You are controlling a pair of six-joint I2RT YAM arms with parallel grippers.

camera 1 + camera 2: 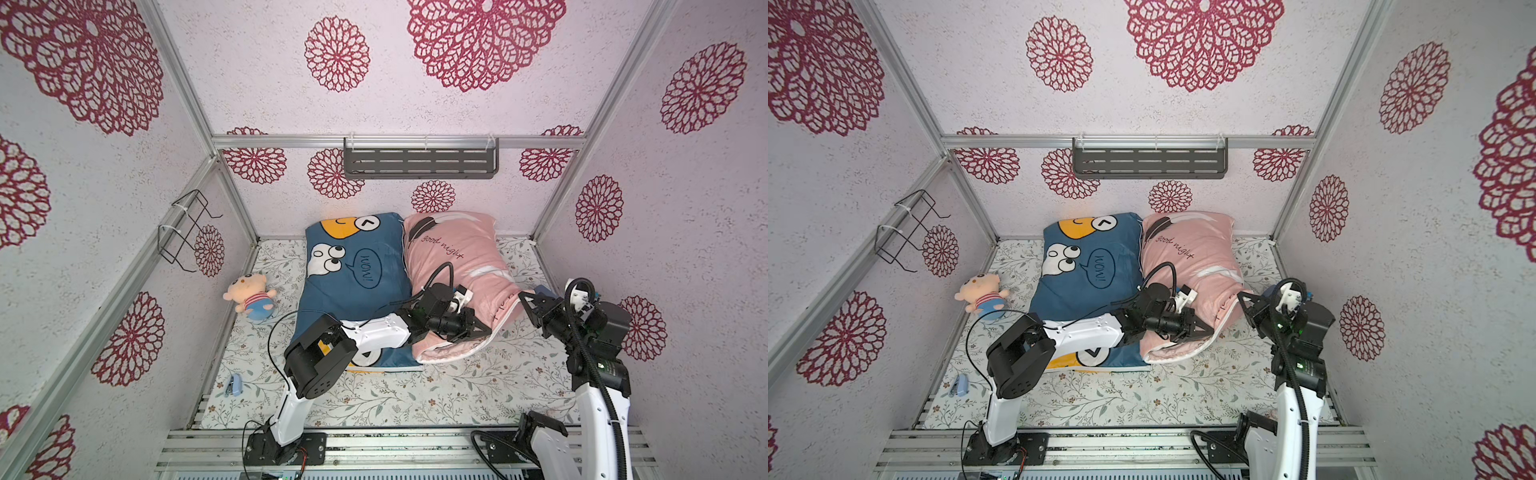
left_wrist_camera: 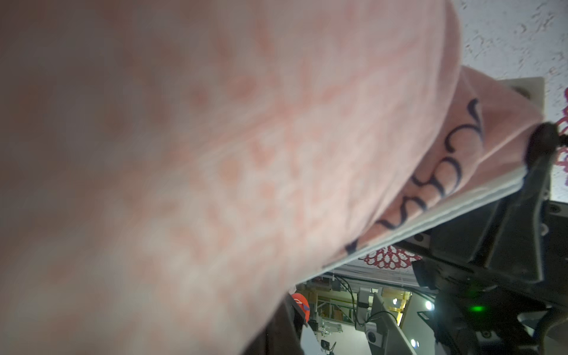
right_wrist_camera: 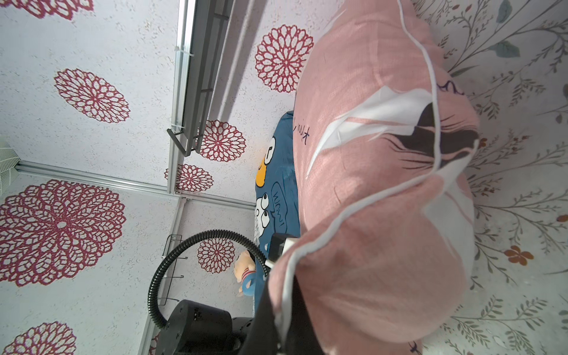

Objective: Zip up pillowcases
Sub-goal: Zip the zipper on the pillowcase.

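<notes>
Pink cloth with black "good night" script marks the pink pillowcase (image 1: 453,266), which lies stuffed on the floral tabletop (image 1: 436,390) on the robot's right. Its long side touches the blue pillowcase (image 1: 353,286) with the cartoon eyes and "WOW!" bubble. Both reach back to the rear wall. The left arm stretches across the blue pillowcase's near end, and the left end effector (image 1: 486,330) is clenched to a point on the white-piped near edge of the pink pillowcase. The right end effector (image 1: 524,297) is clamped on that same edge at its near right corner — the left wrist view shows its black fingertip (image 2: 542,138) pinching the corner. Between the two grips the piped edge runs raised off the tabletop. A plush doll (image 1: 249,296) lies left of the blue pillowcase, apart from it — nearer the front lies a small blue object (image 1: 233,384).
</notes>
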